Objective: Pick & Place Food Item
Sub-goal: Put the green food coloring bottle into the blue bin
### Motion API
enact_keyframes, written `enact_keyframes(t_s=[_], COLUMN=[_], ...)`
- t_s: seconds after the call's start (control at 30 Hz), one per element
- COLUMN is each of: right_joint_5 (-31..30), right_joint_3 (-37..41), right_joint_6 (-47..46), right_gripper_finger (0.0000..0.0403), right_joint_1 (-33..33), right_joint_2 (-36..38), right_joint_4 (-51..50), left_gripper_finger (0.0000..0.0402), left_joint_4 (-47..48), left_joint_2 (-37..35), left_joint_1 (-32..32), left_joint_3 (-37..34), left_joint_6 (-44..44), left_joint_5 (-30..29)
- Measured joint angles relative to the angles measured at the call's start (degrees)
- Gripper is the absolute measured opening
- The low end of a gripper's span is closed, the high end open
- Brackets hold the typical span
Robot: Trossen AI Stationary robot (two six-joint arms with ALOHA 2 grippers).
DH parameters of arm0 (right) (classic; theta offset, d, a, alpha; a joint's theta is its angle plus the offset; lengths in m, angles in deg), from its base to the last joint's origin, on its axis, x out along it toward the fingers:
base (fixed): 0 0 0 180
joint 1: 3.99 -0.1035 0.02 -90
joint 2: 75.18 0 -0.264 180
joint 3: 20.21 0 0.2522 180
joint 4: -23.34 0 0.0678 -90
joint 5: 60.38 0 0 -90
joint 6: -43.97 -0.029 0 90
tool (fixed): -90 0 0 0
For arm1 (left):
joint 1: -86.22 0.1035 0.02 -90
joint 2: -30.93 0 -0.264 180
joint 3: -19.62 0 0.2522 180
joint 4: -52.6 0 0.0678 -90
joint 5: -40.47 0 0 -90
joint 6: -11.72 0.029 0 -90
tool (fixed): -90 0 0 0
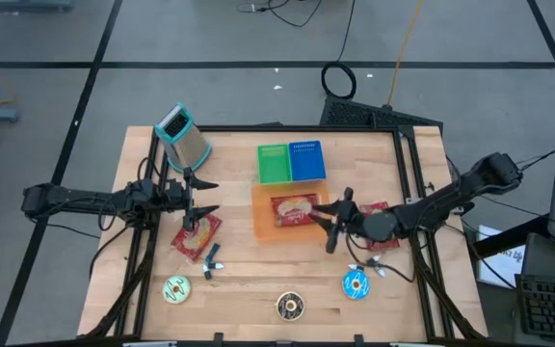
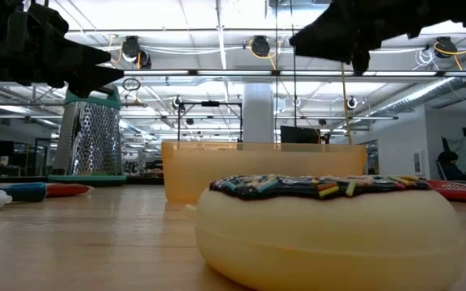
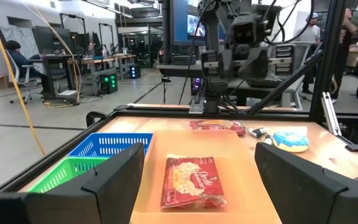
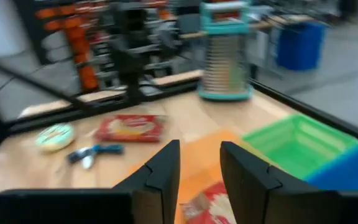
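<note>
A red popcorn packet (image 1: 294, 210) lies flat in the orange tray (image 1: 261, 224) at the table's middle; the left wrist view shows the packet (image 3: 191, 180) too. My right gripper (image 1: 324, 220) hovers above the tray's right edge, open, with nothing between its fingers (image 4: 201, 168); the packet (image 4: 211, 205) lies below them. My left gripper (image 1: 203, 198) waits open at the table's left, pointing level toward the tray.
Green basket (image 1: 275, 163) and blue basket (image 1: 307, 160) stand behind the tray, a grater (image 1: 183, 136) at far left. Two more red packets (image 1: 197, 234) (image 1: 376, 210) lie on the table. Three doughnuts (image 1: 175, 288) (image 1: 290, 306) (image 1: 356, 284) sit along the near edge.
</note>
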Motion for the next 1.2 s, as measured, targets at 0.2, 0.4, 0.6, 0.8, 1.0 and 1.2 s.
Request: enact_keyframes(t_s=[0.2, 0.4, 0.6, 0.8, 1.0, 1.2], right_joint_5=[9.43, 15.11, 23.16, 21.26, 17.62, 20.91], right_joint_3=[0.0, 0.0, 0.0, 0.0, -2.85, -9.03], right_joint_6=[12.42, 12.32, 7.11, -2.26, -11.86, -22.98], right_gripper_finger=[0.0152, 0.0223, 0.0283, 0.0296, 0.0289, 0.0289], right_joint_1=[-2.18, -6.36, -11.0, -14.24, -17.96, -19.11], right_joint_2=[2.82, 4.15, 5.44, 5.42, 5.4, 3.7], right_joint_4=[-0.14, -0.15, -2.77, -17.35, -32.22, -55.92], left_gripper_finger=[0.0306, 0.0306, 0.0306, 0.0306, 0.0306, 0.0306], left_joint_4=[-0.01, 0.01, 0.0, 0.02, 0.01, 0.01], left_joint_2=[0.01, 0.0, 0.01, 0.01, 0.01, 0.0], left_joint_1=[-0.02, -0.01, -0.02, -0.02, -0.01, 0.0], left_joint_3=[0.0, 0.0, 0.0, 0.0, 0.0, 0.0], left_joint_6=[0.0, 0.0, 0.0, 0.0, -0.01, 0.0], left_joint_5=[0.0, 0.02, 0.02, 0.02, 0.01, 0.01])
